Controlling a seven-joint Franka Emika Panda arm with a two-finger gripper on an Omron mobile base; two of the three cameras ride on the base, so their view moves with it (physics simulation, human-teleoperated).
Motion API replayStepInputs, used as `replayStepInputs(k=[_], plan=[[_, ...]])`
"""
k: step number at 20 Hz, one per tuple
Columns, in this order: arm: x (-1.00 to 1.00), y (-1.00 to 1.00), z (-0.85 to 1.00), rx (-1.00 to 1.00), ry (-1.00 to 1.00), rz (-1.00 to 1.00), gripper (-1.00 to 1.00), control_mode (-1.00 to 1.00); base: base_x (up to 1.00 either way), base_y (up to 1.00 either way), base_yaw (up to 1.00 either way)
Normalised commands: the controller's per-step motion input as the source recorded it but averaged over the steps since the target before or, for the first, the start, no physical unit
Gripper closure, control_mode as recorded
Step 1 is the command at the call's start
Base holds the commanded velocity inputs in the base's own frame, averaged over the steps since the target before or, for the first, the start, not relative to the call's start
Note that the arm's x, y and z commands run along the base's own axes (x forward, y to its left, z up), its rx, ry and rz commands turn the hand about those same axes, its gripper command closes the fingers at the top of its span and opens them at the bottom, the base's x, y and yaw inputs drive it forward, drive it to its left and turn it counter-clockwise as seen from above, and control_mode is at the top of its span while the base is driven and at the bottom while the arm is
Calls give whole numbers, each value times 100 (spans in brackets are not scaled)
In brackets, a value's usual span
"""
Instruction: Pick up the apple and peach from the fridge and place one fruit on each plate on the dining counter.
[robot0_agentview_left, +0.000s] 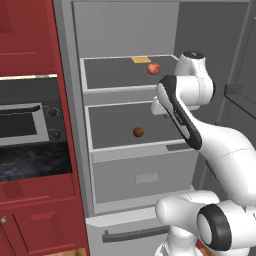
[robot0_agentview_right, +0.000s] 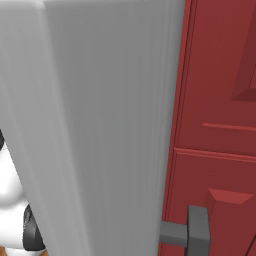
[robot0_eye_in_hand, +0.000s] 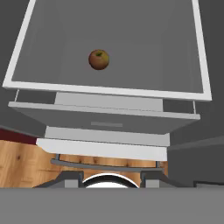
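The fridge (robot0_agentview_left: 75, 125) stands open. A brownish-red fruit with a green patch, apparently the apple (robot0_agentview_left: 138, 132) (robot0_eye_in_hand: 99, 59), lies on the lower grey shelf (robot0_agentview_left: 110, 142). On the upper shelf, towards the right, rests a pinkish-red fruit, apparently the peach (robot0_agentview_left: 153, 68). My arm (robot0_agentview_left: 182, 115) reaches in front of the shelves' right side and hides the hand in the left base view. In the hand view my gripper (robot0_eye_in_hand: 111, 180) hangs above and in front of the lower shelf, apart from the apple. Nothing lies between its fingertips (robot0_eye_in_hand: 70, 178), and it is open. The plates and the dining counter are out of view.
A flat yellow item (robot0_agentview_left: 140, 59) lies at the back of the upper shelf. Below the shelves is a grey drawer (robot0_agentview_left: 145, 175). The open fridge door (robot0_agentview_right: 100, 125) with its bar handle (robot0_agentview_right: 197, 230) stands on my right. Dark red cabinets (robot0_agentview_left: 30, 35) and a built-in oven (robot0_agentview_left: 25, 125) are to the left.
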Motion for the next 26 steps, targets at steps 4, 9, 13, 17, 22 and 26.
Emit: replayStepInputs(k=[4,9,13,17,22,26], plan=[[0,-1,-33,0,18,0,-100,-100,0,0,0],[-6,13,-81,0,15,-1,-100,-100,0,0,0],[13,41,-80,1,0,0,-100,-100,0,0,0],[36,15,-68,5,-15,0,-100,-100,0,0,0],[41,6,-21,6,-16,0,-100,-100,0,0,0],[47,3,9,4,-17,2,-100,-100,0,0,0]])
